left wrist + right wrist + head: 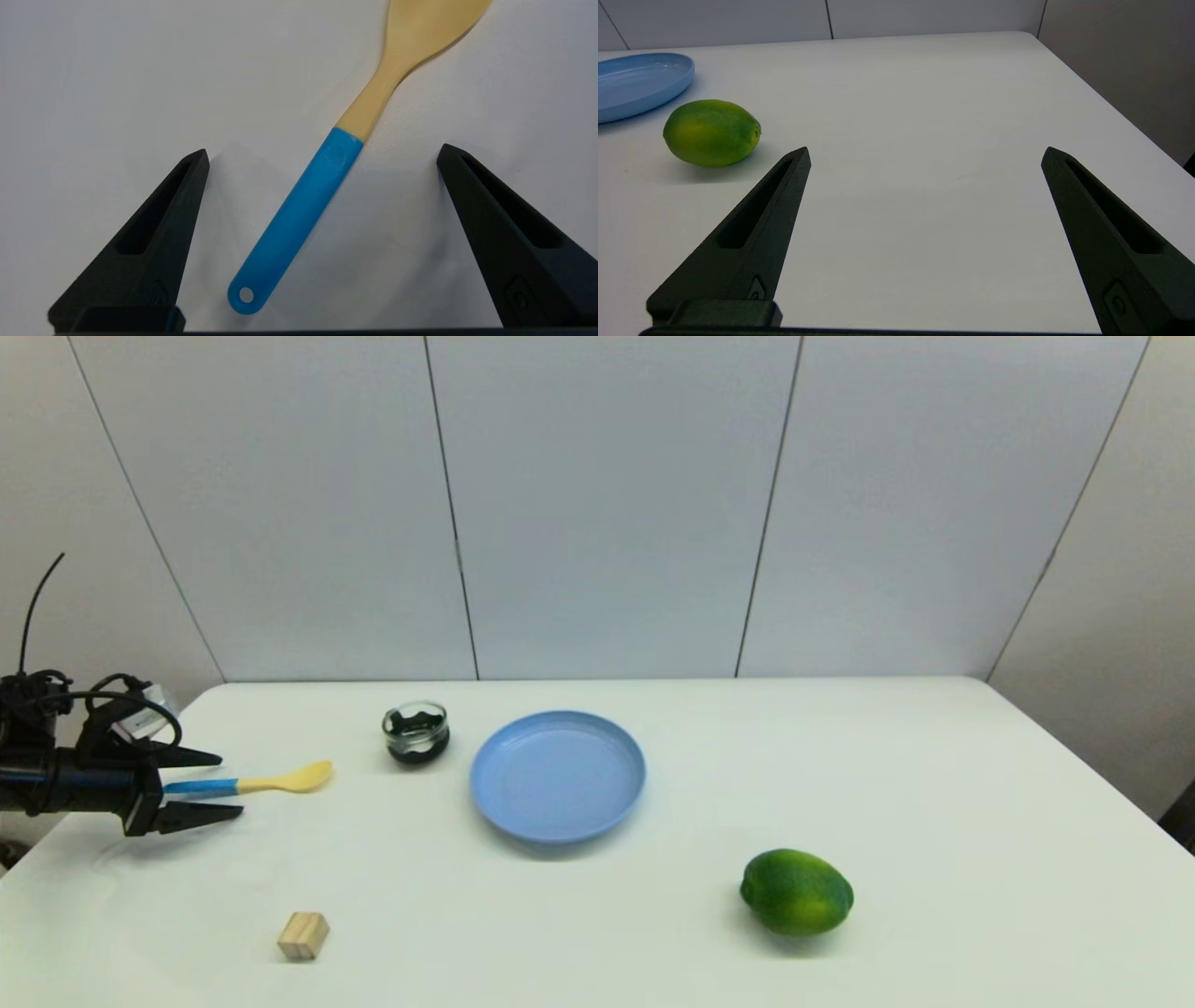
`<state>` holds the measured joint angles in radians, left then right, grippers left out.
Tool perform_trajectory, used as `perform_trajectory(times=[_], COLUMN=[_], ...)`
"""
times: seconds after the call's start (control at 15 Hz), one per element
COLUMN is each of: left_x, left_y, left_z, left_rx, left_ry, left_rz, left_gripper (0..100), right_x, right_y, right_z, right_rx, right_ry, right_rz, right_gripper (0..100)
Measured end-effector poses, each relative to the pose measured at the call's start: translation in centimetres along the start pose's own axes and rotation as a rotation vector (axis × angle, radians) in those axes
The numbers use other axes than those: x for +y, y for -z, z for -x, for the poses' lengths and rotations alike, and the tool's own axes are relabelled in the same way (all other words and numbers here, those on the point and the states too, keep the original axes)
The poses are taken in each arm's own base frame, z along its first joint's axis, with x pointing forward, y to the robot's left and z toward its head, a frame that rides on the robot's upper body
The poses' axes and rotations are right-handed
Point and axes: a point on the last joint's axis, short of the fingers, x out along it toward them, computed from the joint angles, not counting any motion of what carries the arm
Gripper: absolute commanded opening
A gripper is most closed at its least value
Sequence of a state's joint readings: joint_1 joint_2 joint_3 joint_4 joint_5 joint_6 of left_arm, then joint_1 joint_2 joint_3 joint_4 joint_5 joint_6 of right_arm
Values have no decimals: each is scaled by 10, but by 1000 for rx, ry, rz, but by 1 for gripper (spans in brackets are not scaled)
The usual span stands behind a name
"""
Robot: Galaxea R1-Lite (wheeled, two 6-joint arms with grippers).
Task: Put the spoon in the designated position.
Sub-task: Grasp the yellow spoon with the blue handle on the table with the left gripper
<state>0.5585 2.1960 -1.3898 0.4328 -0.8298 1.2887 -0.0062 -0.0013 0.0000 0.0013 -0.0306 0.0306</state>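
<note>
- Left gripper (229, 786) at the worktop's (653, 933) nine-o'clock edge: jaws released and spread wide, one on each side of the blue handle, touching nothing. Whether it is lining up a grasp or has just let go cannot be told.
- The spoon (252, 785) lies flat on the white surface at about ten o'clock from the worktop's middle, its pale yellow bowl pointing toward three o'clock, handle end between the jaws. In the left wrist view the spoon (322, 186) runs off the frame, so the bowl's tip is cut off.
- Wooden block (302, 935) sits near the front edge, at six o'clock from the spoon.
- Small glass jar (415, 732) with dark contents, hard to identify, stands between spoon and blue plate (557, 775).
- The designated position bears no mark; I judge it to be bare worktop, but where exactly is unclear.
- Green lime (796, 891) rests at about four o'clock from the plate.
- Right gripper (924, 154) hovers over the worktop's right part, out of the head view, jaws apart and empty, probably idle.
</note>
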Motion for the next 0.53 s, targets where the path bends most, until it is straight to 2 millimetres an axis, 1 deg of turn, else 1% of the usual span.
perform_trajectory(times=[0.53], left_x=[1], left_y=[-1], left_z=[-6], left_rx=[-1], left_ry=[12], left_rz=[-9], left_gripper=[100], right_x=[0], right_y=[0], right_z=[0], right_rx=[0], right_ry=[0], right_rz=[0], right_gripper=[100])
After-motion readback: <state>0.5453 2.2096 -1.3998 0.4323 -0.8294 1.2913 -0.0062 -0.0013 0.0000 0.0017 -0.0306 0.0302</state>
